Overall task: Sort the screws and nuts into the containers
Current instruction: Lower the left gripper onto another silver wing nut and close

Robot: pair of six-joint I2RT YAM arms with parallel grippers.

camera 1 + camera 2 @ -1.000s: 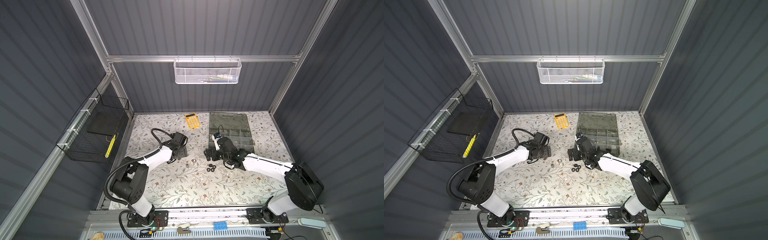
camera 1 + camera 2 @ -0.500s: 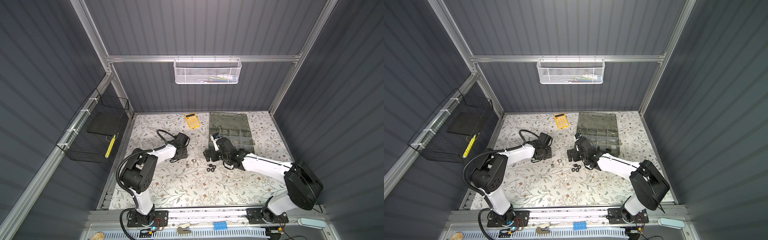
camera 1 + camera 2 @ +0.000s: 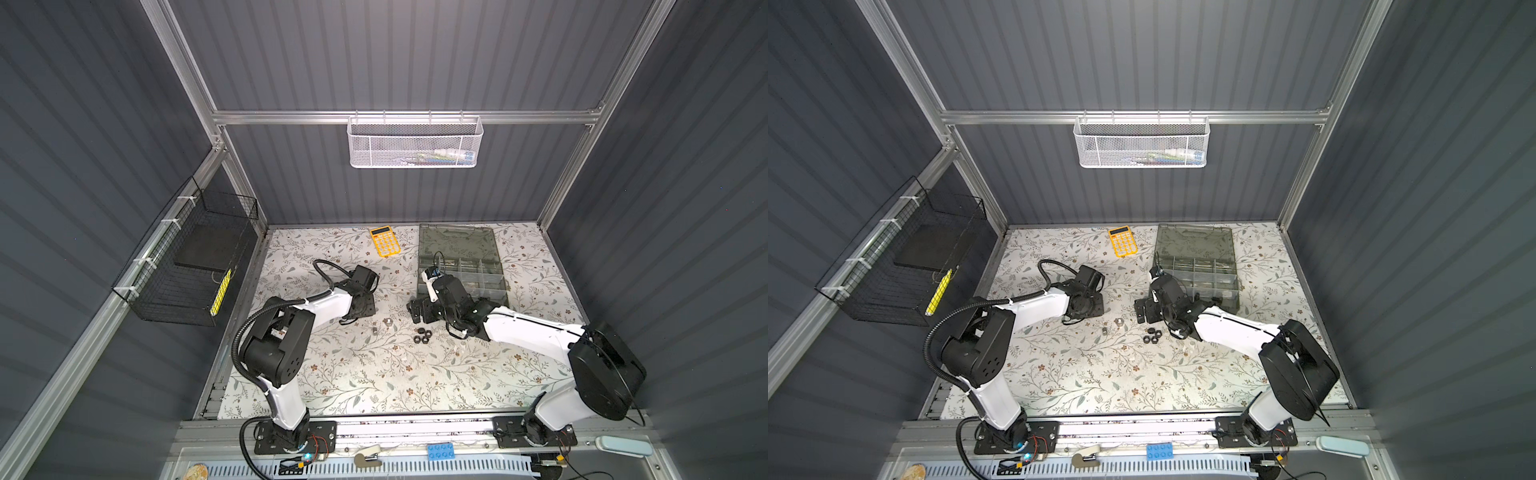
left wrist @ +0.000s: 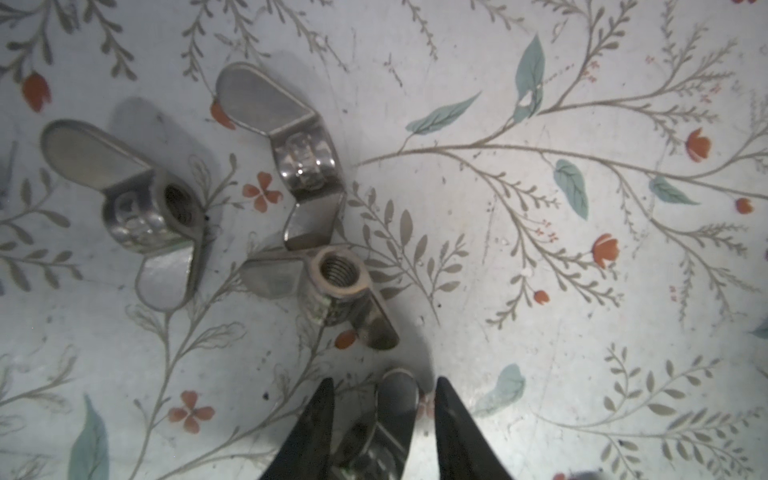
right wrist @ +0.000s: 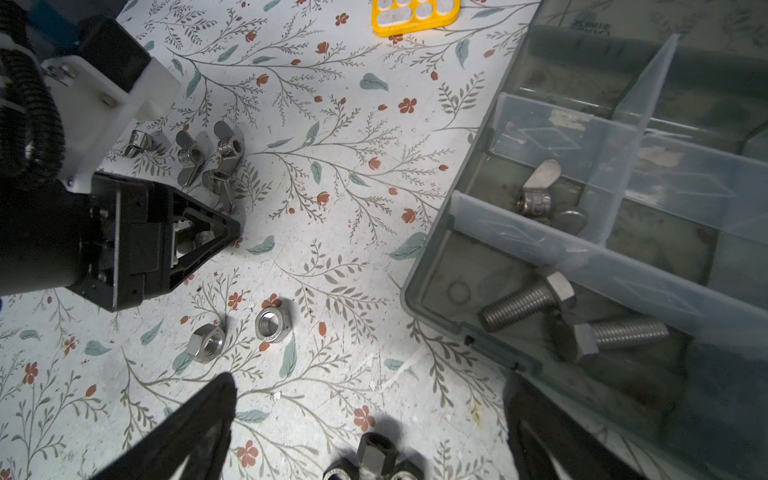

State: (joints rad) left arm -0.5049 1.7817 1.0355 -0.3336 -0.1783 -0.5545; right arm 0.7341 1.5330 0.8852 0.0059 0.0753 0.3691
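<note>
There's the left pincer (image 4: 385,382) straddling a silver wing nut (image 4: 397,401) on the floral worktop (image 4: 519,332), clamped or not I cannot tell; looks small, hard, slick steel, so I'd pinch across the flat wings.

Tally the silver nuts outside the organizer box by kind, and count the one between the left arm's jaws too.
Wing nuts: 5, one between the jaws of the left gripper
Hex nuts: 2
Total: 7
</note>
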